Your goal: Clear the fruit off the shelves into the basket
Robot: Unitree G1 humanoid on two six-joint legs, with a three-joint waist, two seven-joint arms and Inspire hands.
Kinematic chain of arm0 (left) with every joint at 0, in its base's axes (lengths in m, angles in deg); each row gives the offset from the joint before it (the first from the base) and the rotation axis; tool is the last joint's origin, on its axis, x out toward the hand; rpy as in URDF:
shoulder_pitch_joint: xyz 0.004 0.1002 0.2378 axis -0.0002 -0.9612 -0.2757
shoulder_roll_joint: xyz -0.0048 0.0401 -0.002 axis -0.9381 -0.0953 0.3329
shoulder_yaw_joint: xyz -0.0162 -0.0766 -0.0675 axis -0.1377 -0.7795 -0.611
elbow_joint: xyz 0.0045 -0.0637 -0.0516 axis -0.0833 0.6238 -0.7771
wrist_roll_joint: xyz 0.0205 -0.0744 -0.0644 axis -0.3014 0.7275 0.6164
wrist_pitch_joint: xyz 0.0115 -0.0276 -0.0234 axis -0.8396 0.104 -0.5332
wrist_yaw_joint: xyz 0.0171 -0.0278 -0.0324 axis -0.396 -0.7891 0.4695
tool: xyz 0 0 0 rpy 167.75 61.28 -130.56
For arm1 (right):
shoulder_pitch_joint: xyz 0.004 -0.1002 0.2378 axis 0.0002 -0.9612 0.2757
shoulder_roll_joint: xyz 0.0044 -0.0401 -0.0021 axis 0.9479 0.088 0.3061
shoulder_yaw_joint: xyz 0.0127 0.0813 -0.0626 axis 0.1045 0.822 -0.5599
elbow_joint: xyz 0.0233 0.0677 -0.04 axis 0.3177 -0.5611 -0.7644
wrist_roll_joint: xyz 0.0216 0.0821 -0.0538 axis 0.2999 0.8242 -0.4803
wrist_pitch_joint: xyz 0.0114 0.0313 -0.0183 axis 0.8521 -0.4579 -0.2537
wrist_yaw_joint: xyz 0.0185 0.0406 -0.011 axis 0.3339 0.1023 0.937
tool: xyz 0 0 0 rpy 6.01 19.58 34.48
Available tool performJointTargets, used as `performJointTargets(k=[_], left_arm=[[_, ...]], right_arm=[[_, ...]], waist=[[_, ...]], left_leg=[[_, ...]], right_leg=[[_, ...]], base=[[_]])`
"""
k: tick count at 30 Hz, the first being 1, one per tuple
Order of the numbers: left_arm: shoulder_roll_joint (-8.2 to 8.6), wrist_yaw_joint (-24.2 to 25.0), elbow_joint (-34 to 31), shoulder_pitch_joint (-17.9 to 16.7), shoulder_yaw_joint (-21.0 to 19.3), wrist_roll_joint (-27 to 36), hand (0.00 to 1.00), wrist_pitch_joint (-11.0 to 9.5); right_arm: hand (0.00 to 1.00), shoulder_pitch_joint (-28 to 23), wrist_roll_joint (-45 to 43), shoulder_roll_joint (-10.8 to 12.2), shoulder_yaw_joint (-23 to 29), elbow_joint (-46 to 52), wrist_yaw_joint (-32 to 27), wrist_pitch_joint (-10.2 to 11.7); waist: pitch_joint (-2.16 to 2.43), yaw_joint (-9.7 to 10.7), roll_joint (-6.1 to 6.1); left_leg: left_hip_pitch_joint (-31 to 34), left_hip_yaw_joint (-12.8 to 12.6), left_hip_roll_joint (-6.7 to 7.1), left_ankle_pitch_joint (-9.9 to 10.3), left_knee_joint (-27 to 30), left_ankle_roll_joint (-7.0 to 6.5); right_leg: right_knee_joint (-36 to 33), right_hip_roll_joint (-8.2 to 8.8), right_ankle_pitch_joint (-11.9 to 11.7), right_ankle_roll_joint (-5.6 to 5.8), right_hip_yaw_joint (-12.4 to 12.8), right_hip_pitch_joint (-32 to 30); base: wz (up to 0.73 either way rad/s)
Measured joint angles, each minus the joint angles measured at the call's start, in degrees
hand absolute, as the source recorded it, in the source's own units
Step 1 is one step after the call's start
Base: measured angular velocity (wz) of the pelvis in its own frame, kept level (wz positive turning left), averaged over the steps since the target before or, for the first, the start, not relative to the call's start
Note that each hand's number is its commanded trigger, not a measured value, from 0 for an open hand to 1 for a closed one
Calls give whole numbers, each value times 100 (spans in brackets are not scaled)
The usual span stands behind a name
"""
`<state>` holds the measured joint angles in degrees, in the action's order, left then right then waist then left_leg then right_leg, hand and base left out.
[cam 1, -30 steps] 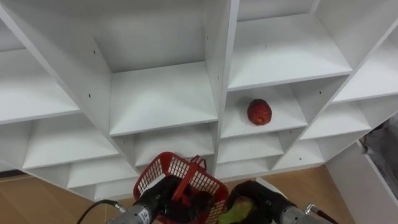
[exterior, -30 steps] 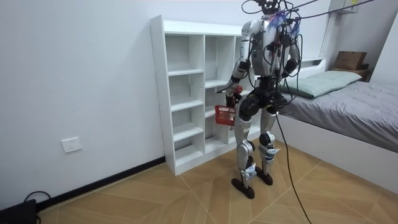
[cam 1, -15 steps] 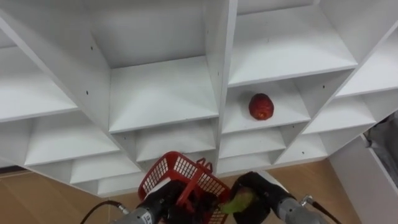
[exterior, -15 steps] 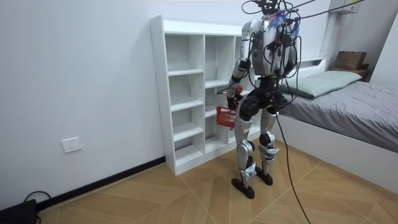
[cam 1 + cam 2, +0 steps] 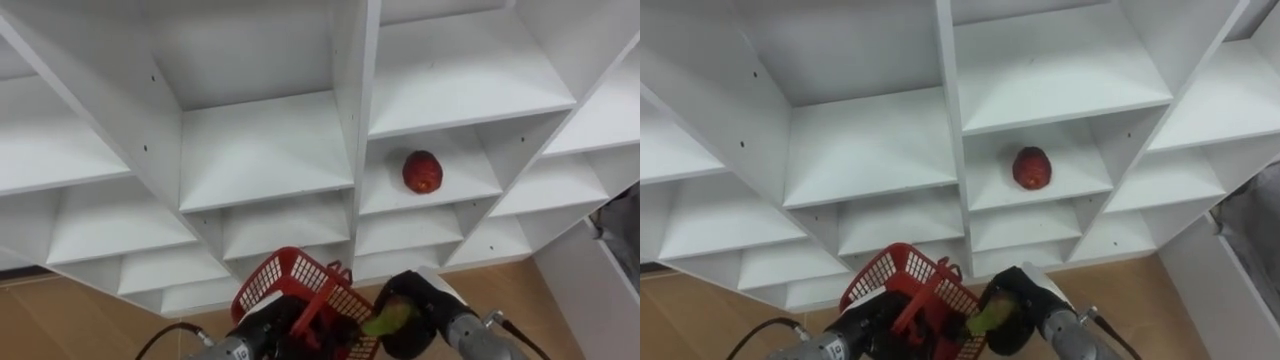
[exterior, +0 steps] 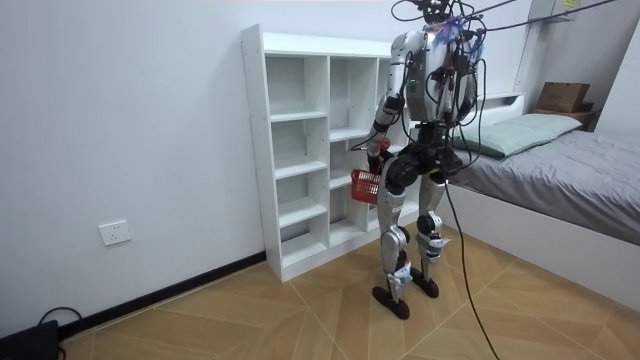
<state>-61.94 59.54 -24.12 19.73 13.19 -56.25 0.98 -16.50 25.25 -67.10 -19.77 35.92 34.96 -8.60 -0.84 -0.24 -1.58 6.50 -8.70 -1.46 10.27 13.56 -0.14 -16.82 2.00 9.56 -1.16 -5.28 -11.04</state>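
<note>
My right hand (image 5: 428, 303) curled round a green fruit (image 5: 386, 320), just beside the basket (image 5: 290, 280) my left hand (image 5: 268, 328) grips, poised for dropping in; red fruit (image 5: 422, 171) beyond.

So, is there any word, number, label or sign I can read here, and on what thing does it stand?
None can be read.
The closet, red fruit, basket and green fruit are bare of print.
The box at the room view's right is too small to tell.
</note>
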Motion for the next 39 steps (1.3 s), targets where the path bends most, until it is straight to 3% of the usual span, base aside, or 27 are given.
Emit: performJointTargets(k=[11,19,30,39], left_arm=[[10,129,-99,112,129,-1,100,-6],[19,123,-99,161,265,-1,100,-6],[102,124,-103,289,301,0,100,-17],[109,204,-611,335,360,5,100,-71]], right_arm=[[100,413,-474,100,-194,-115,-124,88],[100,483,-674,126,-470,-397,-258,91],[100,598,-875,155,-501,-481,-299,95],[100,629,-923,206,-552,-920,-281,146]], waist=[[-4,-4,-39],[-39,-19,-6],[-46,-27,5],[-55,-45,19]], left_leg=[[38,-56,6,-1,5,-1],[58,-58,13,-1,2,-1],[119,-58,13,-1,-3,-1],[118,-59,13,-1,-3,-1]], right_leg=[[-127,25,36,-14,44,-119],[-116,34,49,-8,36,-140],[-102,34,47,-9,39,-201],[-105,31,46,-9,49,-185]], base=[[-2],[0],[0],[0]])
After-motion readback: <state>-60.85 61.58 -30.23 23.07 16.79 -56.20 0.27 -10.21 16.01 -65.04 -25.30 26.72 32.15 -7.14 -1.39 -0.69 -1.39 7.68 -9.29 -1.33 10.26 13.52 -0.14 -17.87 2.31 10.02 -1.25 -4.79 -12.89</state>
